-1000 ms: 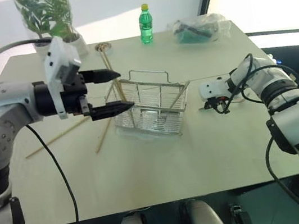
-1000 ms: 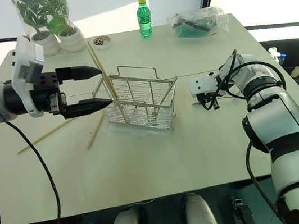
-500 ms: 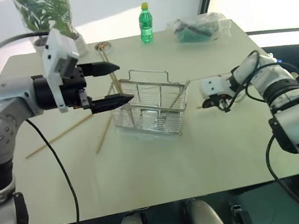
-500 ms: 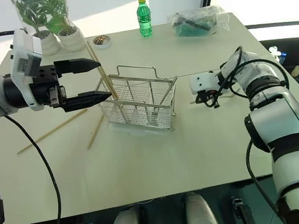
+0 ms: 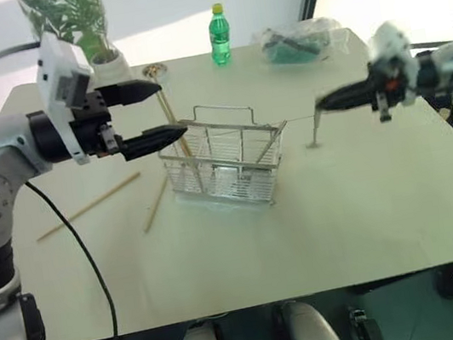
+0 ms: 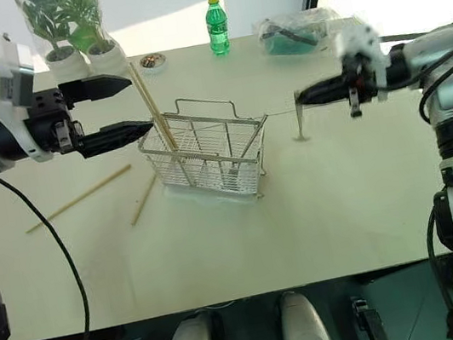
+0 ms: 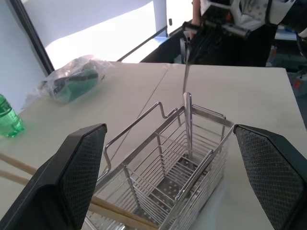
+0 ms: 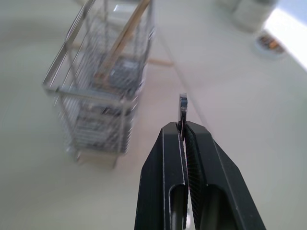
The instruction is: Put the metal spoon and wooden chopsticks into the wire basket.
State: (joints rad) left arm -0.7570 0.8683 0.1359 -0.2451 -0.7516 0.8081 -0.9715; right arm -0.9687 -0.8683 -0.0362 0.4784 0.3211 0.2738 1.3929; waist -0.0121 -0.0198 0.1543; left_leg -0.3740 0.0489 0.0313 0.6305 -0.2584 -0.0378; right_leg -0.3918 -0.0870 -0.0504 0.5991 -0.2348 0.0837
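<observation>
Carrying the metal spoon, which hangs from the closed right gripper beside the wire basket mid-tabletop, needs slow travel over its rim. The left gripper waits open; some wooden chopsticks lie toward the left edge.

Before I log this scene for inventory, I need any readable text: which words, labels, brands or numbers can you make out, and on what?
No text can be read in these views.
green bottle: it has a label band, too small to read.
clear plastic bag: something dark green inside, no legible print.
wire basket, wooden chopsticks and metal spoon: no markings visible.
</observation>
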